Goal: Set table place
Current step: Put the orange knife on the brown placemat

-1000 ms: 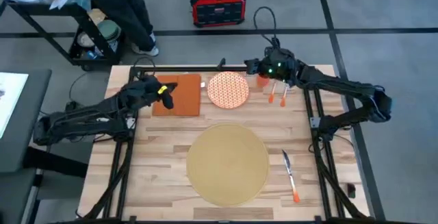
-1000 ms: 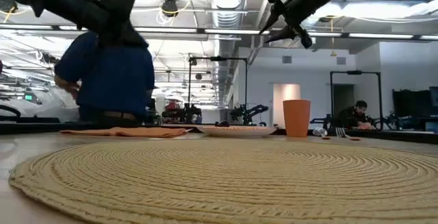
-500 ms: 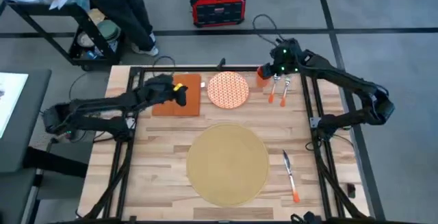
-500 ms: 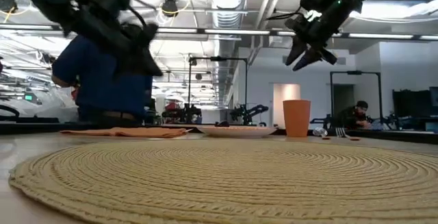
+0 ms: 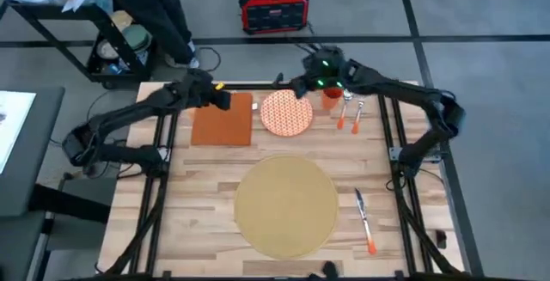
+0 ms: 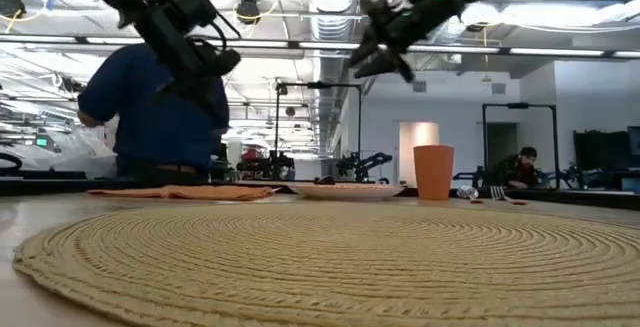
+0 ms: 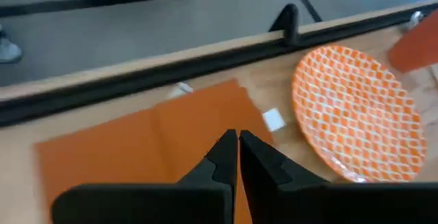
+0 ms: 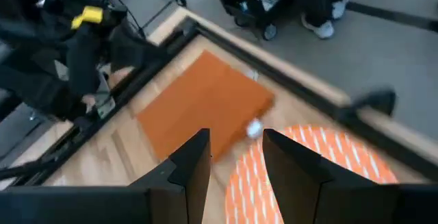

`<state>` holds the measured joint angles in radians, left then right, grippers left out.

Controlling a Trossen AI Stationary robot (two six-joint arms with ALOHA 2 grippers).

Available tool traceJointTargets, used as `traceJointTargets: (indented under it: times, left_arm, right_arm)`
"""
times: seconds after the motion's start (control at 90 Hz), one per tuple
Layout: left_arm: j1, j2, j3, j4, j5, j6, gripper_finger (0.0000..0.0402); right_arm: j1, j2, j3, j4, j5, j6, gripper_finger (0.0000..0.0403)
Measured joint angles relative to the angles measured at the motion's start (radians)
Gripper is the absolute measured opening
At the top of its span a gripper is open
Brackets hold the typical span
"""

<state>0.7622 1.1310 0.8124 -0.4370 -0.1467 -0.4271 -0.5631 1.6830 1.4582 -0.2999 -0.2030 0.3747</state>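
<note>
The place [image 5: 285,205] is a large round tan placemat, flat, woven in concentric coils that the low view shows as ridged rings [image 6: 320,257]. It lies on the near half of the light wooden table [image 5: 198,186], bare of any dish, with a knife [image 5: 364,219] with an orange handle just beside it on the right.

Since half a second ago the right gripper [image 5: 302,86] has swung from over the orange cup [image 5: 331,99] to the far edge of the orange-and-white patterned plate [image 5: 286,113]; its fingers [image 8: 195,162] are spread apart and hold nothing. The left gripper [image 5: 220,100] has drawn back from the middle of the rust-orange napkin [image 5: 223,119] to its far edge — its fingers [image 7: 226,157] are pressed together, empty, above the cloth.

The plate carries nothing, and whether anything is in the cup cannot be told. A fork [image 5: 357,114] and a spoon [image 5: 344,111] lie just right of the cup. Beyond the table stand a red case [image 5: 273,6] on the floor and a person [image 6: 155,117] in dark blue
</note>
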Motion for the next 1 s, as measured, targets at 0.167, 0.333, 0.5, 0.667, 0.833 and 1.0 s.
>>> traceJointTargets:
  times: [0.167, 0.333, 0.5, 0.667, 0.833, 1.0]
  left_arm:
    - [0.060, 0.008, -0.024, -0.100, -0.054, 0.128, 0.0000]
    - [0.090, 0.079, -0.109, -0.008, -0.059, 0.179, 0.0000]
    - [0.090, 0.185, -0.184, 0.095, -0.041, 0.183, 0.0000]
    - [0.085, 0.313, -0.221, 0.174, -0.003, 0.154, 0.0000]
    - [0.055, 0.359, -0.217, 0.201, -0.011, 0.134, 0.0000]
    - [0.042, 0.309, -0.221, 0.177, 0.020, 0.093, 0.0000]
  right_arm:
    - [0.014, 0.141, 0.249, -0.198, -0.036, -0.067, 0.0123]
    - [0.020, 0.143, 0.331, -0.239, -0.034, -0.095, 0.0117]
    - [0.015, 0.087, 0.331, -0.272, -0.030, -0.095, 0.0098]
    - [0.012, 0.034, 0.332, -0.340, -0.028, -0.096, 0.0083]
    - [0.013, 0.004, 0.332, -0.512, 0.032, -0.128, 0.0075]
    - [0.010, -0.022, 0.330, -0.895, 0.420, -0.239, 0.0074]
